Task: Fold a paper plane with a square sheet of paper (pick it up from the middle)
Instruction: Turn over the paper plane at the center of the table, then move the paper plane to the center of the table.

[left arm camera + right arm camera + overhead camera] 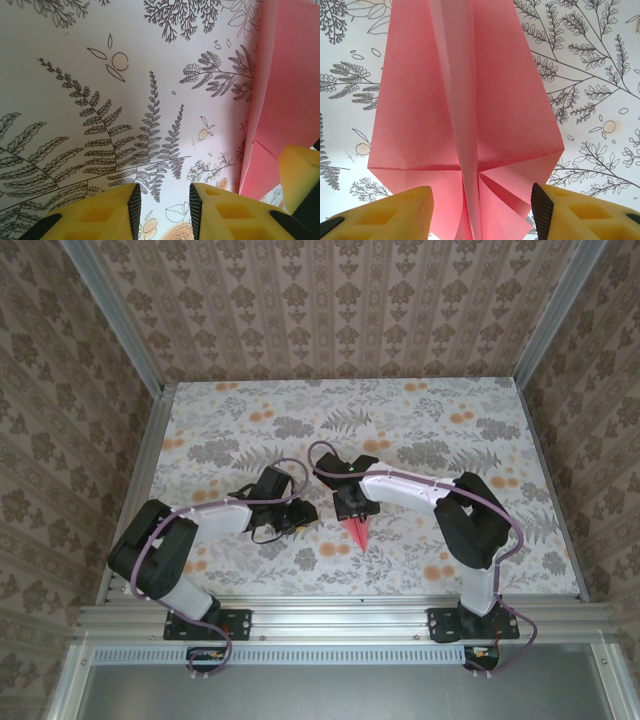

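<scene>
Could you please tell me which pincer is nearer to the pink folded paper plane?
Right. The right pincer straddles the pink folded paper plane, jaws open on either side. The left pincer sits over printed tabletop, with the plane off to its right.

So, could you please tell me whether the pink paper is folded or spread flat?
Folded: the plane has a centre crease with layered flaps either side, and from above it tapers to a point.
</scene>
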`<action>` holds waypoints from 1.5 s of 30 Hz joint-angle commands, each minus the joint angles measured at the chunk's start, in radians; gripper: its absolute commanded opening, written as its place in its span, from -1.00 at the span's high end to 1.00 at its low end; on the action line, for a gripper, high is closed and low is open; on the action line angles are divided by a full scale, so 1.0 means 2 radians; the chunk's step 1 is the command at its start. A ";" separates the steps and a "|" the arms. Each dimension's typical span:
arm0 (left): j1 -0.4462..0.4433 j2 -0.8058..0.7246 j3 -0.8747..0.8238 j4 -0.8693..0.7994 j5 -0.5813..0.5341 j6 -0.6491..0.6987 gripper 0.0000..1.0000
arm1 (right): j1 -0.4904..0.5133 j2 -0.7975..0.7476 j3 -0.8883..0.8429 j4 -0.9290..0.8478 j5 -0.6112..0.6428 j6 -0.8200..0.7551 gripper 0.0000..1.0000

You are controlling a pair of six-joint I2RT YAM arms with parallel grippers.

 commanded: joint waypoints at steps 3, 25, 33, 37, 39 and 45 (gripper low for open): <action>0.004 -0.003 -0.005 -0.005 -0.002 0.000 0.32 | 0.003 -0.004 -0.018 -0.015 -0.007 -0.011 -0.18; 0.004 -0.003 -0.006 -0.007 -0.005 -0.001 0.31 | 0.004 -0.017 -0.031 -0.012 -0.013 0.008 0.36; 0.004 -0.004 -0.009 -0.006 -0.007 -0.003 0.30 | 0.009 -0.023 -0.032 0.008 -0.024 0.014 0.53; 0.005 -0.006 -0.010 -0.008 -0.011 -0.004 0.29 | 0.019 -0.005 -0.010 -0.017 0.010 0.014 0.61; 0.006 -0.009 -0.012 -0.009 -0.015 -0.007 0.28 | 0.026 0.001 -0.001 -0.030 0.031 0.013 0.76; 0.025 -0.025 -0.026 -0.010 -0.017 -0.015 0.27 | 0.037 0.011 0.028 -0.069 0.074 0.005 0.86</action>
